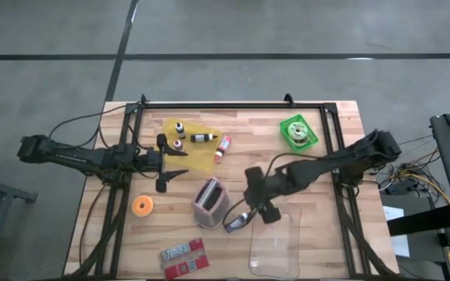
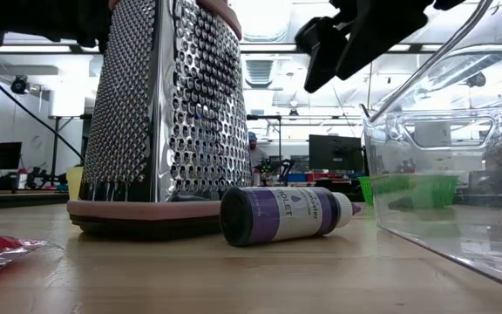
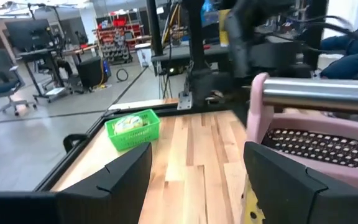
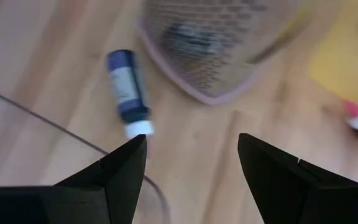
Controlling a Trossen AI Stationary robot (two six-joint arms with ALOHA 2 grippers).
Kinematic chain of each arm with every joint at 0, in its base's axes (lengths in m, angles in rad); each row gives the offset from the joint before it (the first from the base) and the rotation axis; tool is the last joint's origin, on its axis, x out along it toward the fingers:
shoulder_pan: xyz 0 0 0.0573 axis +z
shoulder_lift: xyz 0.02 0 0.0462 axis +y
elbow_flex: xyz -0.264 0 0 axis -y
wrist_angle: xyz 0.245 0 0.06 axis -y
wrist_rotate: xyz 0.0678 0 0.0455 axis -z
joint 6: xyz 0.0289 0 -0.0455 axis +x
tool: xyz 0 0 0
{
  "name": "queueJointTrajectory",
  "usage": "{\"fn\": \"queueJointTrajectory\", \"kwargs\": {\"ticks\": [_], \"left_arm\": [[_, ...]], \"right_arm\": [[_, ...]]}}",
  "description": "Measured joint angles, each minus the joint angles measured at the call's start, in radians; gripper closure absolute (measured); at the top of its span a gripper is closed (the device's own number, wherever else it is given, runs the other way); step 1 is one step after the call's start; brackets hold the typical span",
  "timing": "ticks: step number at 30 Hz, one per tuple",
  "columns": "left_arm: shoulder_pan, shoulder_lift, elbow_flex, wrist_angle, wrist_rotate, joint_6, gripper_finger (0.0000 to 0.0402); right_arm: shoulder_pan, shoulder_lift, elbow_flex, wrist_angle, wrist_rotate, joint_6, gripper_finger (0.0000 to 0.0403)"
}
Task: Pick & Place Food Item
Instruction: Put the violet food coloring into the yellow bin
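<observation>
Setting: wooden table (image 1: 319, 117) inside a black frame, grey workshop floor all round; take the cheese grater (image 1: 209, 197) standing mid-table as your landmark.
Task's thing: purple bottle (image 1: 239, 223) lies on its side just beside the grater's base, between the grater and the clear bin (image 1: 278, 243); the low view shows its white cap pointing toward the bin.
Right gripper: right gripper (image 1: 262, 209) hovers above that bottle, just beside the grater, fingers spread wide with nothing between them; its wrist view shows the bottle off to one side of the gap, not centred.
Left gripper: left gripper (image 1: 176, 161) waits on the far side of the grater, over the edge of the yellow mat (image 1: 203, 154), fingers parted and empty.
Step in hand: looks like you're lining up the pick, so centre the gap over the bottle's body, turn the wrist so the fingers cross its length, then drop straight down.
Watch for: a round bottle rolls if one finger lands first, and the grater and the bin wall crowd it on both sides.
Count, bottles: five, namely one purple by the grater, three on the mat and one just off its edge.
Count, others: one grater, one clear bin, one green basket (image 1: 298, 132), one orange round piece (image 1: 142, 206), and what look like two red packets (image 1: 183, 258).
</observation>
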Motion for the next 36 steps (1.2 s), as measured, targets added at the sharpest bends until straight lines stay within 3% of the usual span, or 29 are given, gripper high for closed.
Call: {"fn": "queueJointTrajectory", "kwargs": {"ticks": [6, 18, 36], "left_arm": [[0.0, 0.0, 0.0, -0.009, -0.028, 0.001, 0.0142], [-0.001, 0.0, 0.0, -0.012, -0.033, -0.005, 0.0142], [-0.001, 0.0, 0.001, -0.022, -0.035, -0.011, 0.0142]], "right_arm": [[0.049, 0.107, 0.074, 0.001, -0.06, 0.001, 0.0157], [0.074, 0.269, 0.164, -0.001, -0.061, -0.011, 0.0156], [0.074, 0.321, 0.157, -0.069, -0.061, 0.058, 0.0156]]}}
